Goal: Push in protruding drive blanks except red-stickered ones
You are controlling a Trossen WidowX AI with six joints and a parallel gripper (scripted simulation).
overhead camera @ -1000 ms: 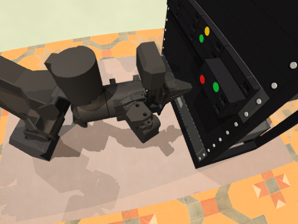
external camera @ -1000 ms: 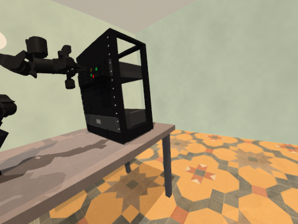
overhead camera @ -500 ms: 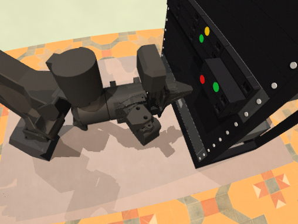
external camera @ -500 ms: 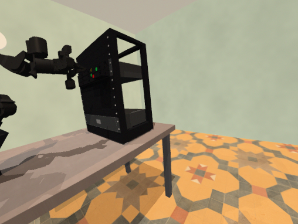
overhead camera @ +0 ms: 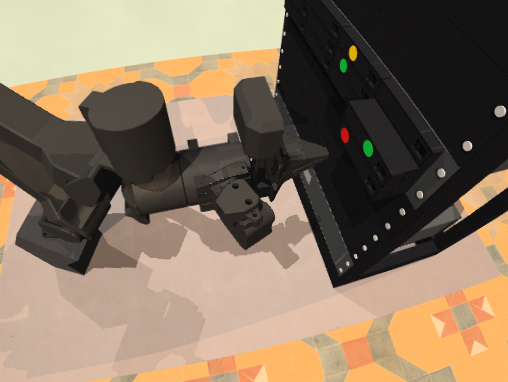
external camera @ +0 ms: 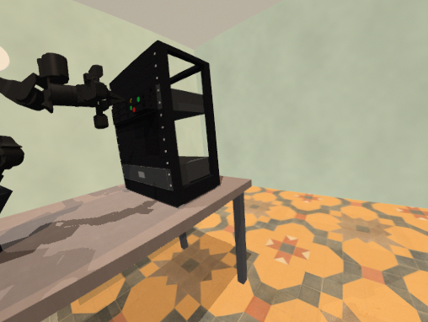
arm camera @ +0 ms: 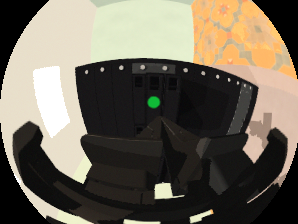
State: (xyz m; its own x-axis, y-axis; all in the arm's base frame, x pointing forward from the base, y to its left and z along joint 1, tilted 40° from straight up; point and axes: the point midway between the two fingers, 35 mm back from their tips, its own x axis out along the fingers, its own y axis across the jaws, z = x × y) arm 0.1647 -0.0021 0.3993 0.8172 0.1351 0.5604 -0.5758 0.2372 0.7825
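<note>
The rack is standing on the table, filling the 1 to 4 o'clock part of the top view, its front face turned toward the arm at 9 o'clock. In that view four round stickers are showing on the front: a yellow sticker and a green sticker up at 1 o'clock, and lower, near the middle right, a red sticker with a second green sticker just at its 4 o'clock. That second green one is sitting on a drive blank that is jutting out of the front beyond its neighbours. The gripper is reaching in from 9 o'clock with its fingers pressed together into a single point and carrying nothing; the tip is lying just at 9 o'clock of the red sticker, and whether it is touching the front cannot be told. In the exterior view the arm is stretching level from 9 o'clock to the rack's upper front, and the rack is standing upright. The wrist view is showing one green dot at 12 o'clock above the closed fingers.
</note>
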